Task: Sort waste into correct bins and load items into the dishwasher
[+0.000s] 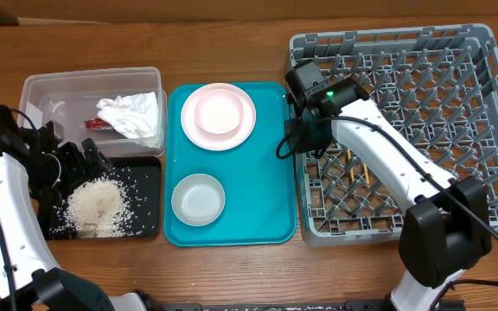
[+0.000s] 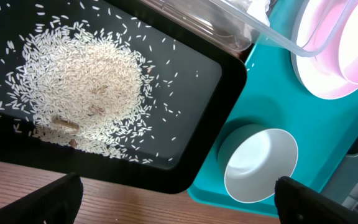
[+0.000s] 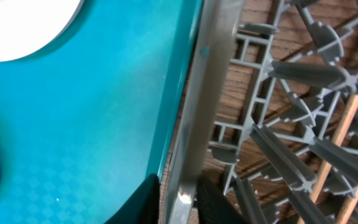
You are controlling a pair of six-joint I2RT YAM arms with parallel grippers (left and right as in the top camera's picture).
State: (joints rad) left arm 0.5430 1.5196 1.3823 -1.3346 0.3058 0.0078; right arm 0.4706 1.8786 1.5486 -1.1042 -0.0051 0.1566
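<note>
Tabletop: right hand [image 3: 176,200] straddles dish rack [image 3: 191,93] rim (grip unclear), left hand [image 2: 176,198] gapes empty.

At the back left of the table [image 1: 232,43] a tub [image 1: 33,95] is holding a napkin [image 1: 130,114], with a wrapper [image 1: 98,123] lying to its left. Just in front, a shallow tray [image 1: 147,183] is carrying a heap of rice [image 1: 98,206]. In the middle a large tray [image 1: 266,190] is bearing a plate [image 1: 190,121] behind and a bowl [image 1: 198,199] in front. To the right a dish rack [image 1: 482,104] is holding chopsticks [image 1: 359,168] near its left wall
</note>
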